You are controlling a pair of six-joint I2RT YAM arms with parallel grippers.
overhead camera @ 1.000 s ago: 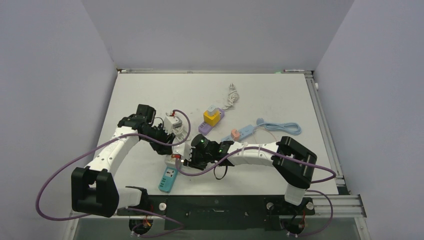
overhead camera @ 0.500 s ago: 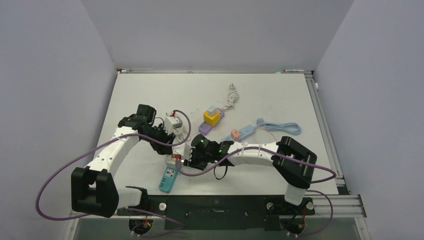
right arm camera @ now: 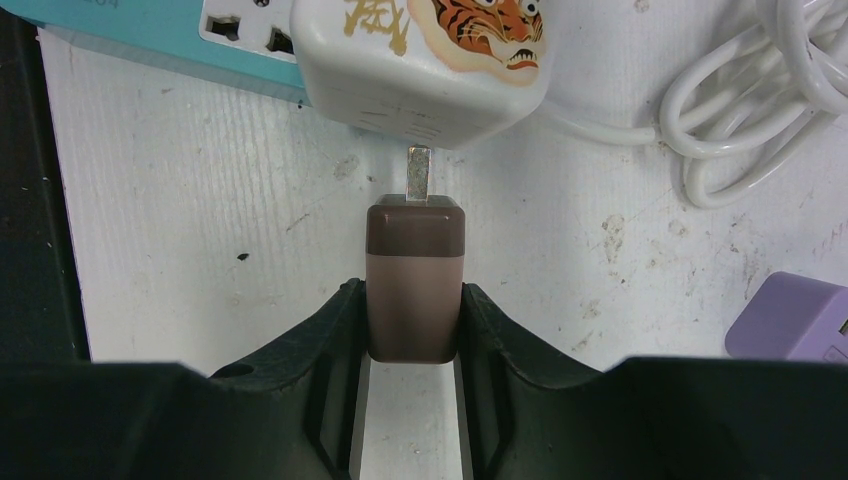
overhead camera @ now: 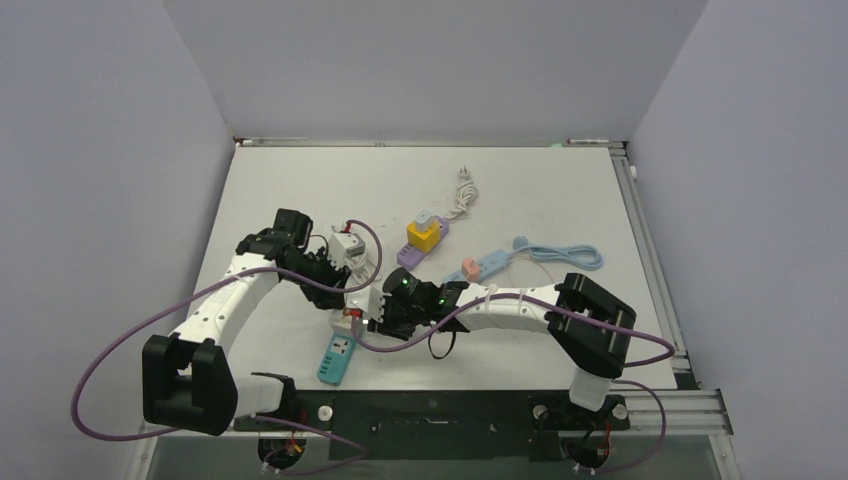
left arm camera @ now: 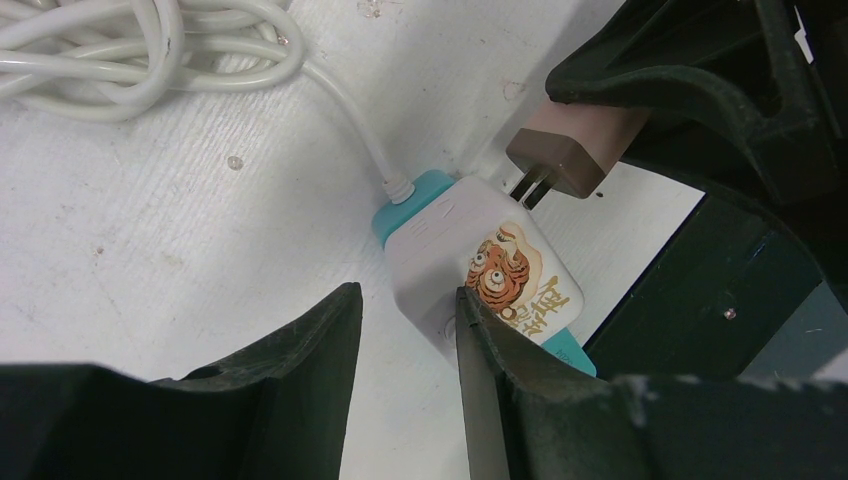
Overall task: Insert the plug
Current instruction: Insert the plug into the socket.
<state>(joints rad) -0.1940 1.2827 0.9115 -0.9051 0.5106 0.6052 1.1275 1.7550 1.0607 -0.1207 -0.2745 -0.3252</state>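
One plug [right arm camera: 414, 290] is in play. The right gripper [right arm camera: 412, 300] is clamped on its brown body, centre of the right wrist view. Its prongs point up-frame at the lower edge of the adapter [right arm camera: 430, 60]. Contact cannot be confirmed.

Hazards:
- Misalignment. No slot is visible on the face the prongs meet. If the prongs strike the casing, a push is likely to shove the adapter rather than seat the plug.
- Sliding. The left gripper [left arm camera: 405, 300] stands narrowly apart with table and a corner of the adapter showing between its fingers. One finger [left arm camera: 490, 380] lies beside the adapter and nothing is gripped. The adapter and strip [right arm camera: 150, 25] may therefore shift under load.
- Twist. The grip is on the plug's rear half, so an off-axis push may rotate it between the pads.
- Snagging. The cord [left arm camera: 130, 50] leaves the strip's upper-left end and may drag.

Count:
- Plug: one, with two prongs (left wrist view).
- Adapter: one, with a tiger print.
- Strip: one, teal.
- Cord: one white coil.
- Purple block [right arm camera: 790, 320]: one, lower right.
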